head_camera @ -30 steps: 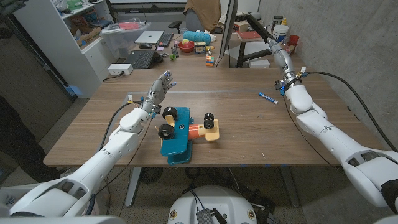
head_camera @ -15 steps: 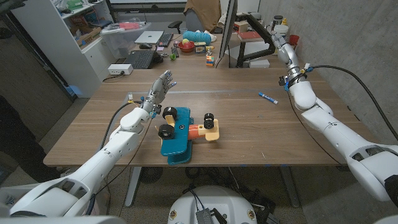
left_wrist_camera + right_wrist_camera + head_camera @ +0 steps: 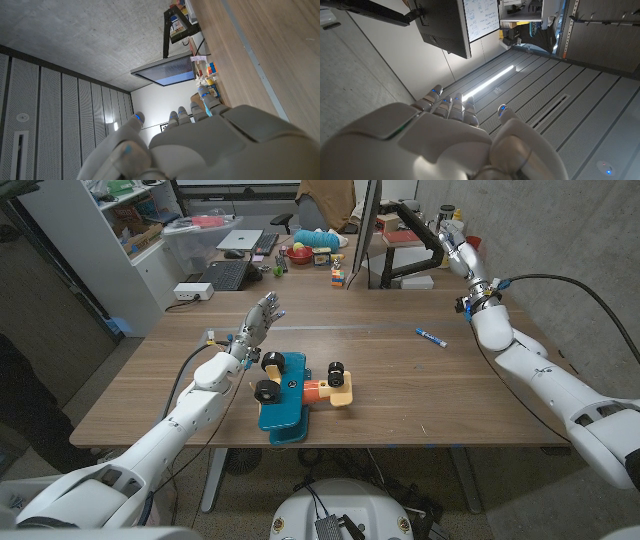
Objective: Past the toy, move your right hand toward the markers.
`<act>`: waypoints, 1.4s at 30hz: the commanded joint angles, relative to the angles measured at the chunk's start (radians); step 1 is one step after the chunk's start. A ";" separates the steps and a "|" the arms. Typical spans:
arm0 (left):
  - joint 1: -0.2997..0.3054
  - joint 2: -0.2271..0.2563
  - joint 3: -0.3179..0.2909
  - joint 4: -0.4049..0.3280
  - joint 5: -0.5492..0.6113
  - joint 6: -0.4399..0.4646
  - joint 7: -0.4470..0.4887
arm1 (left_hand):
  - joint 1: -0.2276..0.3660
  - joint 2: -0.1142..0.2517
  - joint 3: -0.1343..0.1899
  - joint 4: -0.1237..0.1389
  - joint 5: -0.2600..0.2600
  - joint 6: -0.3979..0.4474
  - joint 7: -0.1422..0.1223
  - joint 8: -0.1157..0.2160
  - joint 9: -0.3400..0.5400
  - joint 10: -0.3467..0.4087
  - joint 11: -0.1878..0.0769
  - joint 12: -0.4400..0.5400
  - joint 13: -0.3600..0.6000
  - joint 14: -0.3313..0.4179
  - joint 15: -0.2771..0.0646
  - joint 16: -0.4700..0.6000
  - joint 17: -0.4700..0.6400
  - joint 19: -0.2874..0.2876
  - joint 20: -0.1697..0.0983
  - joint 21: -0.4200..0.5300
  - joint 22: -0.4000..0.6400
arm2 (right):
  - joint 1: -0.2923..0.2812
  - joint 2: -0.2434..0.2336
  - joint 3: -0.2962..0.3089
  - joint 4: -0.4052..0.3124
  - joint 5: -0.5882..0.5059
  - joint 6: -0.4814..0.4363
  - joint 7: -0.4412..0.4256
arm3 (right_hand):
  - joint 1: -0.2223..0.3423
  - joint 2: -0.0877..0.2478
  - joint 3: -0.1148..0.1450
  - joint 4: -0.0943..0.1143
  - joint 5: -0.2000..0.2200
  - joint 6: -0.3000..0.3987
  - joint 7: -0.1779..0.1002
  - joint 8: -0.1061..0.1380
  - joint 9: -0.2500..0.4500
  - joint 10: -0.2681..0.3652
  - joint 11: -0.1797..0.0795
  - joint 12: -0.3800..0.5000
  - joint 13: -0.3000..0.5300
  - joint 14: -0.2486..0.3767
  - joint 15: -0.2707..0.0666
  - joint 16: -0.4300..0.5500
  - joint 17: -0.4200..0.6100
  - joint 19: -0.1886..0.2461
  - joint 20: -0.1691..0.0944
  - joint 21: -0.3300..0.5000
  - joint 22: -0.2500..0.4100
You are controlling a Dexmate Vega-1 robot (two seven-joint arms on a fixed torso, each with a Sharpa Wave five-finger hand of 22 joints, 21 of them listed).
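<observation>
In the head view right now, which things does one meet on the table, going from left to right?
Left robot hand → blue toy car → blue marker → right robot hand, raised at the table's far right corner.

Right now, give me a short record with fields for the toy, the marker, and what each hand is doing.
toy: blue and tan toy vehicle with black wheels, on the table's near middle
marker: blue marker lying on the table, right of the toy
left hand: left hand raised beside the toy, fingers apart, holding nothing
right hand: right hand lifted beyond the table's far right edge, holding nothing
</observation>
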 commanded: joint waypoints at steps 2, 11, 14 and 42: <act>-0.003 -0.005 0.004 0.004 0.003 -0.009 -0.005 | -0.010 0.045 0.005 0.000 0.009 0.003 0.004 0.006 0.004 0.001 0.004 0.004 0.003 0.000 -0.031 0.002 0.002 0.001 -0.039 -0.001 0.003 | 0.039 -0.087 -0.068 -0.024 -0.211 -0.063 -0.138 | 0.020 -0.001 0.003 -0.010 -0.001 0.009 -0.010 -0.002 0.002 0.008 -0.007 -0.001 0.006 -0.003 -0.005 0.000 0.000 -0.005 -0.034 -0.007 0.003; 0.000 -0.003 0.008 -0.007 0.008 -0.009 -0.004 | -0.011 0.044 0.006 0.000 0.009 0.003 0.003 0.006 0.004 0.000 0.002 0.004 0.003 0.000 -0.033 0.002 0.001 0.002 -0.040 -0.003 0.003 | 0.037 -0.145 -0.103 -0.090 -0.305 -0.152 -0.178 | 0.025 -0.009 -0.001 -0.017 -0.002 0.017 -0.015 0.000 0.002 0.017 -0.011 0.002 0.006 0.007 -0.005 0.003 0.000 0.000 -0.025 -0.008 0.003; 0.001 -0.003 0.010 -0.011 0.010 -0.011 -0.005 | -0.011 0.044 0.006 0.000 0.009 0.002 0.002 0.006 0.004 0.000 0.002 0.004 0.003 0.000 -0.033 0.002 0.001 0.002 -0.040 -0.004 0.003 | 0.039 -0.157 -0.112 -0.105 -0.314 -0.173 -0.168 | 0.025 -0.011 -0.003 -0.019 -0.003 0.016 -0.016 -0.001 0.002 0.018 -0.013 0.002 0.006 0.007 -0.006 0.003 0.000 0.001 -0.025 -0.009 0.003; 0.031 0.006 0.010 -0.062 0.018 -0.011 0.015 | -0.013 0.044 0.009 -0.002 0.011 0.005 0.003 0.006 0.003 0.003 0.004 0.004 0.003 0.002 -0.031 0.001 0.001 0.007 -0.039 -0.012 0.003 | 0.074 -0.177 -0.169 -0.079 -0.349 -0.188 -0.180 | 0.030 -0.013 -0.010 -0.027 -0.003 0.010 -0.019 -0.004 0.002 0.024 -0.021 0.003 0.006 0.013 -0.013 0.004 0.001 0.010 -0.030 -0.012 0.003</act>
